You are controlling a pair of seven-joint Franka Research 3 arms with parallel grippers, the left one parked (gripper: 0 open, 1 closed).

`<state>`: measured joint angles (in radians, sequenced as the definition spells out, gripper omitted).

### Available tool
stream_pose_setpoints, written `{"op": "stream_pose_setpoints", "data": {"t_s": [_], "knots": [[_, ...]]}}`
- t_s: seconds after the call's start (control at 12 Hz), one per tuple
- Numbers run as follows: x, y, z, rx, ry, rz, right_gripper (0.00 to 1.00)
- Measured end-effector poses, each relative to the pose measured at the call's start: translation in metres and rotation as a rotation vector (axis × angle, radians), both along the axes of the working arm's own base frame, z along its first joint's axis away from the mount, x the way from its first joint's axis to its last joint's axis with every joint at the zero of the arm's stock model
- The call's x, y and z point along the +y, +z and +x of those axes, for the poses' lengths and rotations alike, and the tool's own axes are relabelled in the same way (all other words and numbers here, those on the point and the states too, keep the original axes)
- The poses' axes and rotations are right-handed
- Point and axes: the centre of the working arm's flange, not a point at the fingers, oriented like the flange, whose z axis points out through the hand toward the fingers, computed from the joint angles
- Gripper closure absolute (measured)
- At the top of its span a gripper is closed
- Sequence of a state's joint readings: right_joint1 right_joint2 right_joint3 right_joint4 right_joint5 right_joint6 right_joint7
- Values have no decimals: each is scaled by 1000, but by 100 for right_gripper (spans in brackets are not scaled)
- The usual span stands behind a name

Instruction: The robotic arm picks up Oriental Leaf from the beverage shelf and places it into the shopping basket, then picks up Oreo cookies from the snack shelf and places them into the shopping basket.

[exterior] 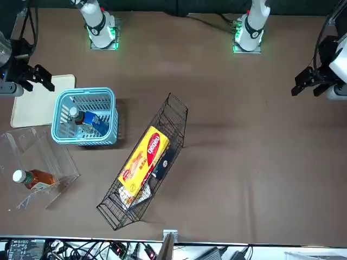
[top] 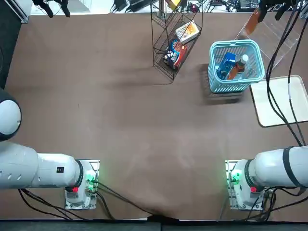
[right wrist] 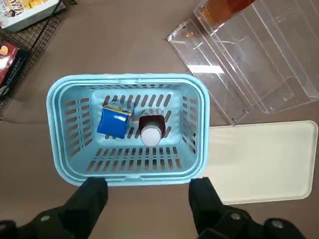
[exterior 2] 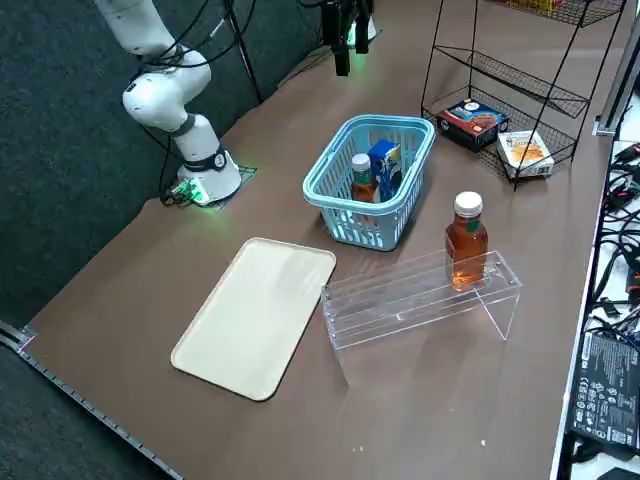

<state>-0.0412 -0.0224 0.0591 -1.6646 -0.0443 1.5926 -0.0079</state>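
Currently, the light blue shopping basket (top: 236, 86) sits on the table (top: 130, 120) in the upper right of the top view, and it holds two things. One is the Oriental Leaf (exterior 2: 363, 180), a bottle of amber-brown tea with its white cap up; the other is the Oreo cookies (exterior 2: 387, 165), a bright blue packet. They are close beside each other inside the basket's slotted walls, the bottle to the left of the packet in the right side view.

The right claw (right wrist: 148, 188) is open, its two fingers spread wide with nothing between them. It appears at the upper right of the top view and toward the upper left of the front view.

The beverage shelf (exterior 2: 420, 300), a clear acrylic rack, carries a second amber bottle (exterior 2: 466, 245) with a white cap, right of centre in the right side view. The snack shelf (exterior: 116, 208), of black wire, stands near the middle of the front view, with a yellow packet (exterior: 143, 161) in it. Its lower tier, at the upper right of the right side view, holds a dark box (exterior 2: 473, 122) and a white box (exterior 2: 525, 152). A cream tray (exterior 2: 255, 318) lies near the basket, lower left in that same view.
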Motion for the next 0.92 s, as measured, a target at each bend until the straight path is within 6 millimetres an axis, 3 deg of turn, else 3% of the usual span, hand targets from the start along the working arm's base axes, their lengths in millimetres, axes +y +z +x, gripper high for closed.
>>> {"op": "stream_pose_setpoints", "data": {"t_s": [0.92], "knots": [[5, -7, 6, -3, 2, 29, 0]]}}
